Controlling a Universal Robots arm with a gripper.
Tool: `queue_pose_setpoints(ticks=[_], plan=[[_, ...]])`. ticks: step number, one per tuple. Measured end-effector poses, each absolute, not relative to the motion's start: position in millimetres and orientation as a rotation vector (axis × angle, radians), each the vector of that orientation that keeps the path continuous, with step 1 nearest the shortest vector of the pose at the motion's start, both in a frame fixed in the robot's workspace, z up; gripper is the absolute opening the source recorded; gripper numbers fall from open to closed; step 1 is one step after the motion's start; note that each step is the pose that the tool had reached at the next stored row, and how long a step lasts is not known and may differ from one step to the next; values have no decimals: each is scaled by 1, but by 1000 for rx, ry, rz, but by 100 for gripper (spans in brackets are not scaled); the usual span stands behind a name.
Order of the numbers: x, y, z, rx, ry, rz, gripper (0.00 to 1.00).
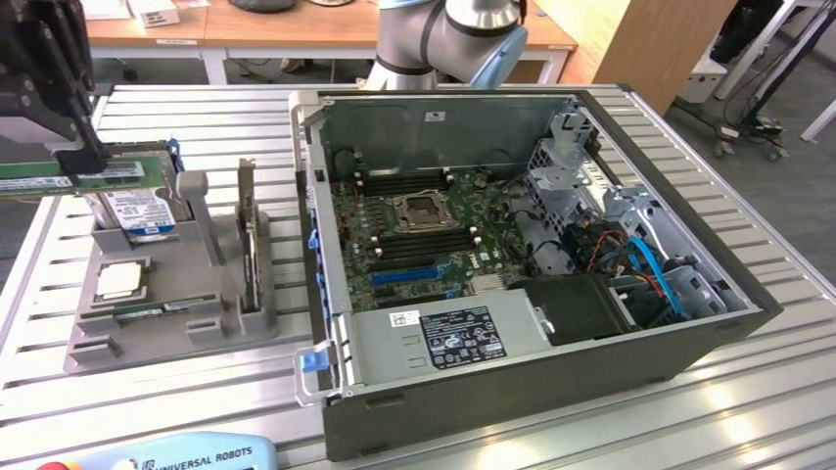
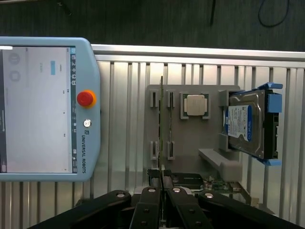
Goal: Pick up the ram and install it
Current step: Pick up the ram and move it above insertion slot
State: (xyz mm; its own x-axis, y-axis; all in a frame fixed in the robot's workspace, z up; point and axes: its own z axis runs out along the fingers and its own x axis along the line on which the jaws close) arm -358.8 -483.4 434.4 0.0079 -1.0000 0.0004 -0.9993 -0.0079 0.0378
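Slatted aluminium surface [image 1: 758,392] carries a grey holder [image 1: 209,294] and an open computer case [image 1: 523,392]. In the exterior view, the pincer [image 1: 89,168] is clamped on the ram [image 1: 39,183], held level and clear above the holder. The hard drive [image 1: 137,211] and processor chip [image 1: 117,279] sit below the pincer; the case stands well apart from it, toward the exterior view's right.

In the wrist view, the pincer [image 2: 162,180] is closed on the ram [image 2: 162,119], seen edge-on as a thin line past its tips. Beneath lies the holder [image 2: 190,138], with a second stick [image 2: 169,129] just beside that line, then the processor chip [image 2: 196,105] and the hard drive [image 2: 245,124] farther out. A teach pendant [image 2: 43,109] lies on the opposite side.
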Motion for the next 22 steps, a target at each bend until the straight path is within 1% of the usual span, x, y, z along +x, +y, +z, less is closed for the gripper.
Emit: queue_pose_setpoints(ticks=[22], plan=[[-276,-484,434,2210,-2192,-48,11]])
